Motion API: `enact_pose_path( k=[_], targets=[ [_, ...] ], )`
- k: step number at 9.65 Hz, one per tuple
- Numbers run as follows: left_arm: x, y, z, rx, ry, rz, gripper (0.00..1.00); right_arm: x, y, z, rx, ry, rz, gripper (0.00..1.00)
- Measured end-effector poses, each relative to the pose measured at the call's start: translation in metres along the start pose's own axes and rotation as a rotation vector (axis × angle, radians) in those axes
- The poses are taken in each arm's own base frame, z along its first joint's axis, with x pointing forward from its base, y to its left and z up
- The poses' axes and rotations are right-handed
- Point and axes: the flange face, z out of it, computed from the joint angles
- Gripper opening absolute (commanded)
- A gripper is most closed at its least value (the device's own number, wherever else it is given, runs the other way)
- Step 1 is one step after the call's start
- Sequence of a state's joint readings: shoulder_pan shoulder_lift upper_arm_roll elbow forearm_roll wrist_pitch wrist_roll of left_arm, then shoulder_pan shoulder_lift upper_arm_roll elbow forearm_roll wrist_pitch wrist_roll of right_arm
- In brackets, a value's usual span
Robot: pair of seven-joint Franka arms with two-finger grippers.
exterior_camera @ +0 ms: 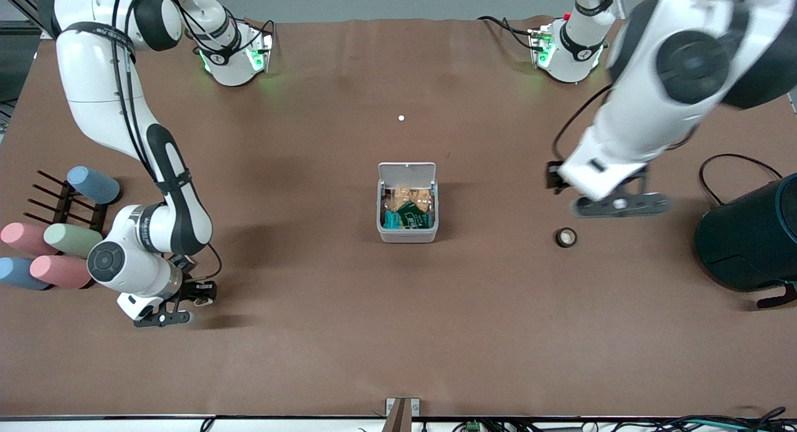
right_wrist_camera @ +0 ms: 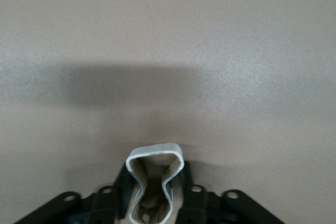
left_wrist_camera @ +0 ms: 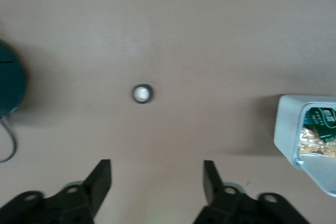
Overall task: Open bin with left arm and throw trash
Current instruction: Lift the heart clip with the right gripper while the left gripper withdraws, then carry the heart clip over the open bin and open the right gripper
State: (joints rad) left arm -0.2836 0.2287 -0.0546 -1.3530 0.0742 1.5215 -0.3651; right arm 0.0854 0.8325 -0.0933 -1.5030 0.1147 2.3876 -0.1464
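On the brown desk [exterior_camera: 348,332], the open bin [exterior_camera: 407,233] stands between the two arms, wrappers inside. The blurred left pincer [left_wrist_camera: 157,182], fingers apart, hangs over the tape roll [exterior_camera: 566,237]. The right pincer [right_wrist_camera: 155,192] pinches a whitish hollow piece [right_wrist_camera: 156,156], half hidden between its fingers.

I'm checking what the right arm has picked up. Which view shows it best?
The right wrist view: a whitish hollow piece fills the space between the right hand's fingers, squeezed into a narrow loop. The front view shows only a pale speck at that hand. The left wrist view does not show it.
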Motion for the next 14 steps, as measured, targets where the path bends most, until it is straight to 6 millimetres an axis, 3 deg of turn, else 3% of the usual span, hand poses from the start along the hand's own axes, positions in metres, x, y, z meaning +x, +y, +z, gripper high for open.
enact_pose_path(
  k=[2, 3, 6, 9, 11, 12, 14],
  targets=[
    [-0.008, -0.059, -0.032, -0.008, 0.019, -0.039, 1.00, 0.000, -0.002, 0.000, 0.000, -0.002, -0.002, 0.19],
    [-0.011, -0.078, -0.038, -0.009, 0.022, -0.041, 1.00, 0.000, -0.002, 0.000, 0.001, -0.002, -0.002, 0.16],
    [-0.014, -0.089, -0.045, -0.044, 0.023, -0.040, 1.00, 0.003, -0.011, -0.009, 0.021, -0.016, -0.006, 0.17],
    [-0.014, -0.116, -0.054, -0.051, 0.038, -0.038, 1.00, 0.011, -0.056, -0.047, 0.097, -0.012, 0.011, 0.17],
    [-0.018, -0.141, -0.063, -0.055, 0.057, -0.020, 1.00, 0.012, -0.107, -0.073, 0.141, -0.022, 0.122, 0.18],
    [-0.019, -0.147, -0.066, -0.056, 0.062, -0.021, 1.00, 0.008, -0.148, -0.085, 0.150, -0.039, 0.183, 0.18],
    [-0.022, -0.144, -0.068, -0.057, 0.057, -0.016, 1.00, -0.011, -0.250, -0.107, 0.157, -0.062, 0.296, 0.18]
  ],
)
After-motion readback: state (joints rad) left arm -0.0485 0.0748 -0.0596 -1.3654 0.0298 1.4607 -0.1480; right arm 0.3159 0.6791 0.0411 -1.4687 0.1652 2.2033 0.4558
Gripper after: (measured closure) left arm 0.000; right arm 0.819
